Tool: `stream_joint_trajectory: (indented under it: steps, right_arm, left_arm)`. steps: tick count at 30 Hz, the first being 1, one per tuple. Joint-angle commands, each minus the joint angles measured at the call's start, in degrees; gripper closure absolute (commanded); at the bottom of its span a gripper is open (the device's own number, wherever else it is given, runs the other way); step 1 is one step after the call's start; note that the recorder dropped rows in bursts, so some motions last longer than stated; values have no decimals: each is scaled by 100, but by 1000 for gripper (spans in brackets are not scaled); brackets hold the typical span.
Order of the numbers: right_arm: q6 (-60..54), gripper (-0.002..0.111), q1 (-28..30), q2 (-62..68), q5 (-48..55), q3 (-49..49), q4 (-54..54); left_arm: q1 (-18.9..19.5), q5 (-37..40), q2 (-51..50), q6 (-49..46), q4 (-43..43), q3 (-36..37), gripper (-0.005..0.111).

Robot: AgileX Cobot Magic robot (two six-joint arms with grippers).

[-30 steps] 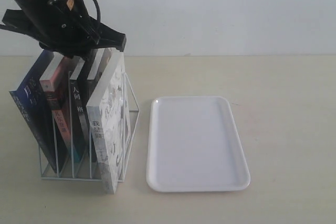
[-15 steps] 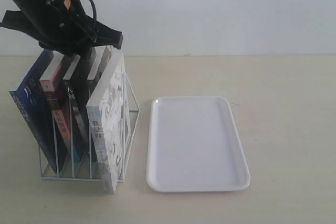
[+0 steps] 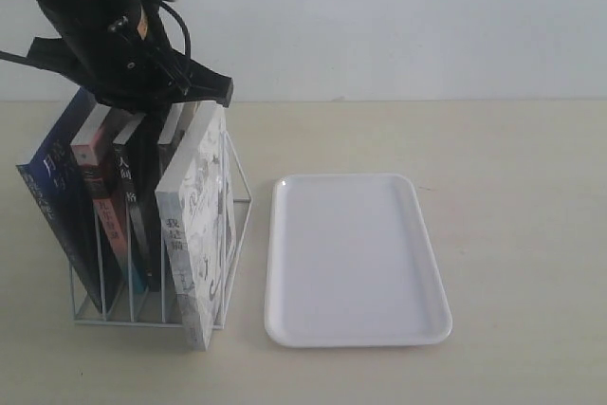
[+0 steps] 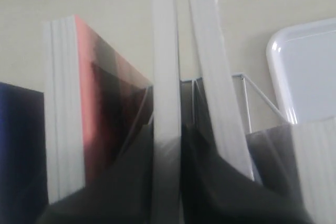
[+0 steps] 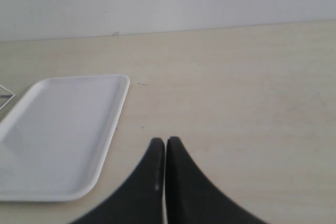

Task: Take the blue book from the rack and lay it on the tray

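Exterior view: the blue book (image 3: 52,192) leans in the rack (image 3: 242,201)'s end slot farthest from the tray (image 3: 356,258), long axis near upright; the left jaws hang over the rack's middle slots. Left wrist view: they pinch a middle book (image 4: 165,77)'s page edge, with the blue book off to one side. Right wrist view: the right jaws are pressed together and empty, beyond the tray from the rack

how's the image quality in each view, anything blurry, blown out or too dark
Exterior view: sharp, with soft even light and only a faint shadow along the tray. Left wrist view: the close books look soft, the left pincer is a dark out-of-focus mass, and the tray corner is washed out. Right wrist view: the table is fairly sharp, the right pincer black without detail.
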State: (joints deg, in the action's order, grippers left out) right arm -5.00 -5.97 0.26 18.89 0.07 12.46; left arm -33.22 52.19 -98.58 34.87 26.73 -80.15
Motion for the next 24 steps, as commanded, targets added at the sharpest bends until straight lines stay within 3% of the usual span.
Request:
stream_joint_trajectory:
  steps: [1, 24]
  right_arm:
    - [0, 108, 19, -26, -35, -7, -25]
    - [0, 108, 19, -26, -35, -7, -25]
  left_arm:
    - [5, 48, 178, -1, 10, -20, 102]
    - [5, 911, 1091, -175, -298, -594, 102]
